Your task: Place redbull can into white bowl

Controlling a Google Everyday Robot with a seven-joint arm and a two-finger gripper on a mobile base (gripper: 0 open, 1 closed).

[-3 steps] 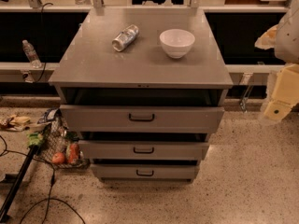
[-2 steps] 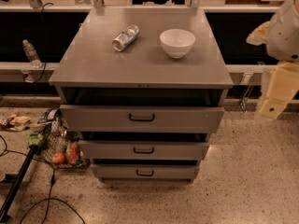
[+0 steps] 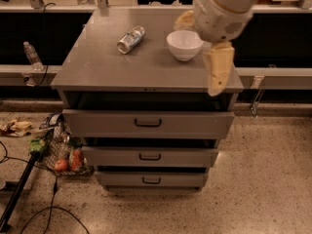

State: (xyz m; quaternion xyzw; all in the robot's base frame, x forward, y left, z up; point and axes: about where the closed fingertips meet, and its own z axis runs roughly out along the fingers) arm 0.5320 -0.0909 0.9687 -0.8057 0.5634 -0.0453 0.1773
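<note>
**Arm swings in over the cabinet; can untouched**

The gripper (image 3: 197,57) now hangs over the right side of the grey surface (image 3: 122,67). A second ago it sat at the far right edge of the view, clear of the cabinet. Its white wrist fills the upper right, above and just right of the white bowl (image 3: 184,44). The two yellowish fingers are spread apart with nothing between them. One finger (image 3: 218,67) points down past the front right of the surface, and the other shows beside the bowl's back rim.

The redbull can (image 3: 130,39) lies on its side on the surface, left of the bowl and apart from it, its shiny round end turned toward the front left. Neither can nor bowl has shifted since the earlier frames. The bowl stands upright.

Below the surface are three drawers (image 3: 147,123), each with a dark handle. A clear water bottle (image 3: 32,55) stands on a ledge at the left, and a wire basket (image 3: 66,160) holding fruit rests on the floor.
</note>
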